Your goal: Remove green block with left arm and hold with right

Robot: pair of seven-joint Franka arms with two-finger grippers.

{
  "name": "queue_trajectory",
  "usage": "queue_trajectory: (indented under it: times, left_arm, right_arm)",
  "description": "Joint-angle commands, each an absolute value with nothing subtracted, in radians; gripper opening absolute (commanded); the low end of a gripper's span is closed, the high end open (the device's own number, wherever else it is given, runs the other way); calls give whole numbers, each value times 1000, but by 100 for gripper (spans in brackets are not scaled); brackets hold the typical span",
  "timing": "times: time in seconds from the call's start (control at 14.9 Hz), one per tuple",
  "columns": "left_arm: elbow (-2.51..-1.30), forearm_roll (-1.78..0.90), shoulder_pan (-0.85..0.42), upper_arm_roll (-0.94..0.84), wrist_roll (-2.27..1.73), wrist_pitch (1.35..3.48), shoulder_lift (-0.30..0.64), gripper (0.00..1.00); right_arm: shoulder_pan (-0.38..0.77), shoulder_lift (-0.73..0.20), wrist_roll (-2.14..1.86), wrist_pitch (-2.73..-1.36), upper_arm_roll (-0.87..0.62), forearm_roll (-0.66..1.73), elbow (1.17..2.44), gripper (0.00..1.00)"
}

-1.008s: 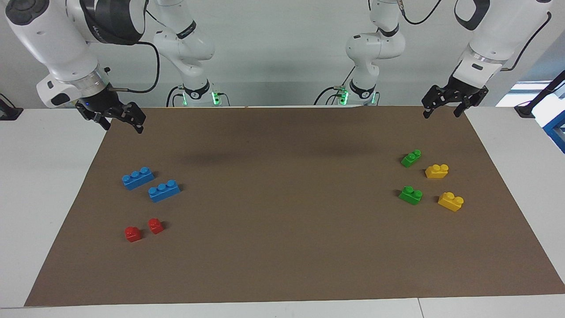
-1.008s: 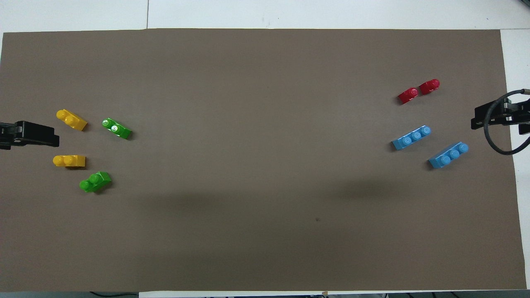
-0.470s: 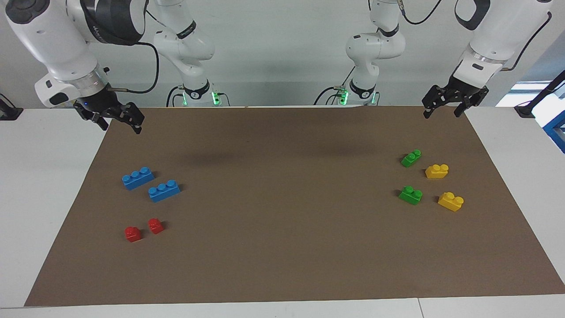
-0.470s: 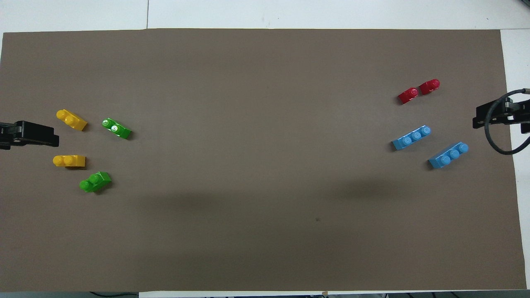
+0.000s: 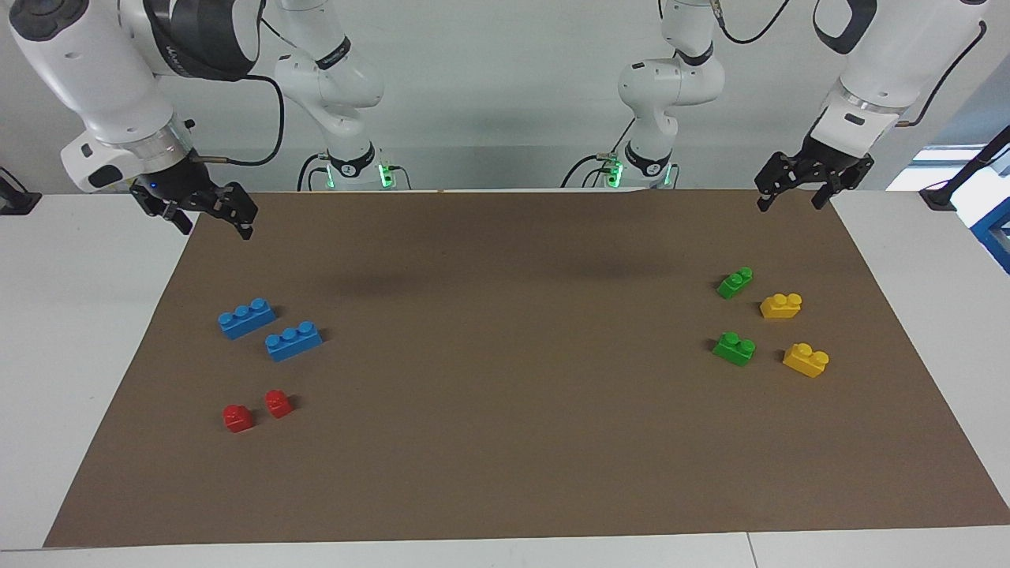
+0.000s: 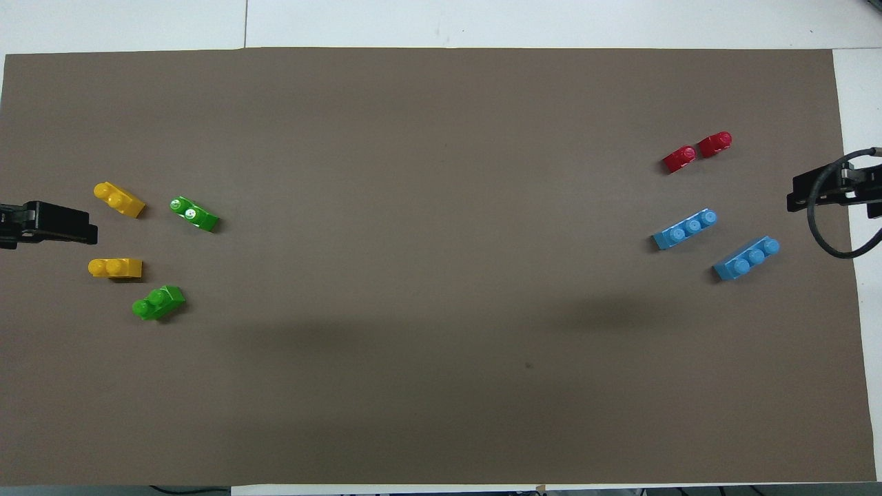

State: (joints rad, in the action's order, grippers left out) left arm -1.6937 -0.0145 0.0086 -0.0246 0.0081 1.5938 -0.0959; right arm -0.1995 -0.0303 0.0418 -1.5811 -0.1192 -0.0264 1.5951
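Note:
Two green blocks with two studs each lie on the brown mat toward the left arm's end. One green block (image 5: 735,282) (image 6: 158,303) is nearer to the robots, the other green block (image 5: 734,348) (image 6: 194,213) is farther from them. My left gripper (image 5: 789,203) (image 6: 69,224) hangs open and empty over the mat's edge by that end, well apart from both. My right gripper (image 5: 218,227) (image 6: 813,193) hangs open and empty over the mat's edge at the right arm's end.
Two yellow blocks (image 5: 781,305) (image 5: 806,360) lie beside the green ones, closer to the table's end. Two blue three-stud bricks (image 5: 246,318) (image 5: 293,341) and two small red blocks (image 5: 237,417) (image 5: 278,403) lie toward the right arm's end.
My right gripper has drifted slightly toward its end of the table. The left gripper and all blocks have stayed put.

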Motion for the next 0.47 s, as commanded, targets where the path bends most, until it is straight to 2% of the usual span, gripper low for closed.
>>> queue_trajectory:
  times: [0.0,0.4]
  left_arm:
    - [-1695,-8,17,-26,17,1594,-104,100]
    - [-1694,-8,17,-28,17,1595,-104,100]
  right_arm:
    - [-207,-28,8,-1595,-129,-45,1592,100]
    - [-207,-28,12,-1595,-130,-43,1595,100]
